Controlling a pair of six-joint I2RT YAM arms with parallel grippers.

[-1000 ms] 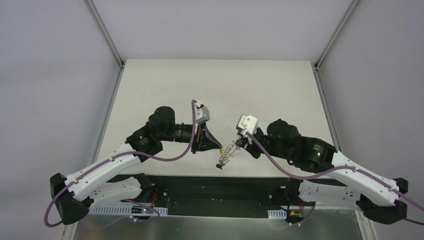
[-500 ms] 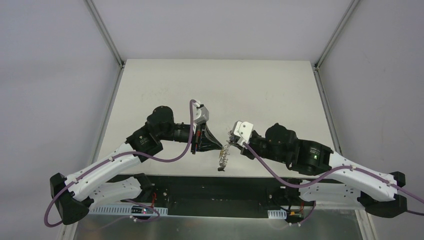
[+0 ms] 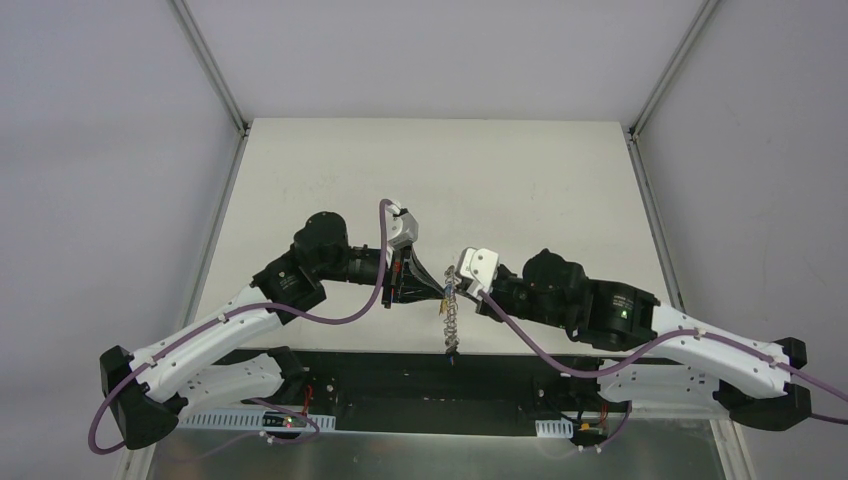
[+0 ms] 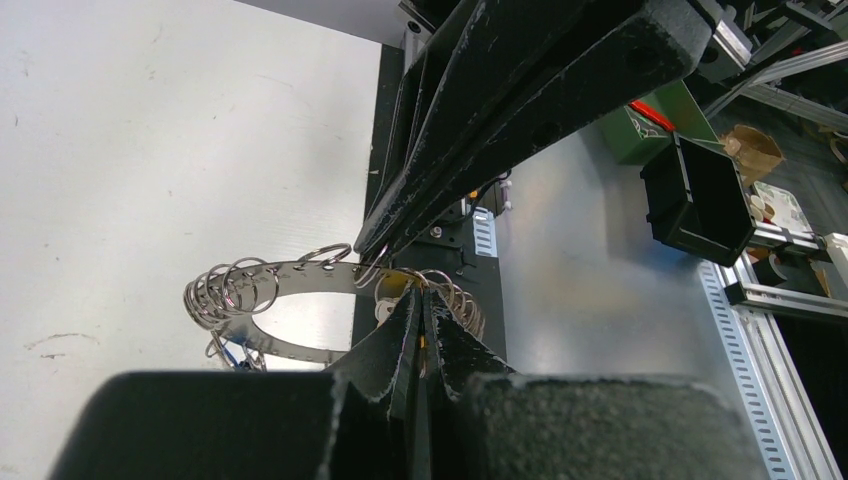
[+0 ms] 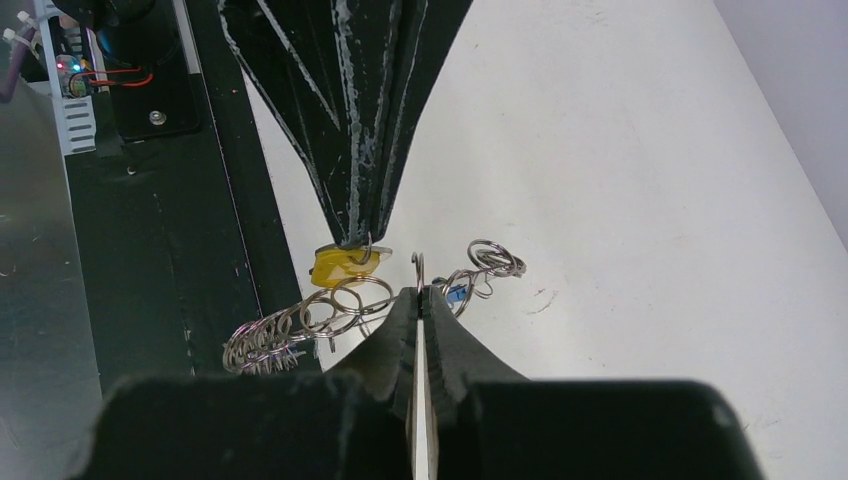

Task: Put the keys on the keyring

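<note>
The left arm and right arm stretch forward from their bases and fold inward at the elbows, wrists turned to face each other. The left fingers point right and the right fingers point left, tips nearly meeting. Each pair is pressed tight together, leaving hardly a gap.

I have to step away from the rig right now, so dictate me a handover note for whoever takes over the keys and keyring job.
Left gripper: shut on the yellow key, held above the table.
Right gripper: shut on the keyring, lifted, almost tip to tip with the left one.
Blue key: among the ring's loops, seemingly already on.
Done: key and ring picked up and brought together.
Left: thread the yellow key onto a loop, then release.
</note>
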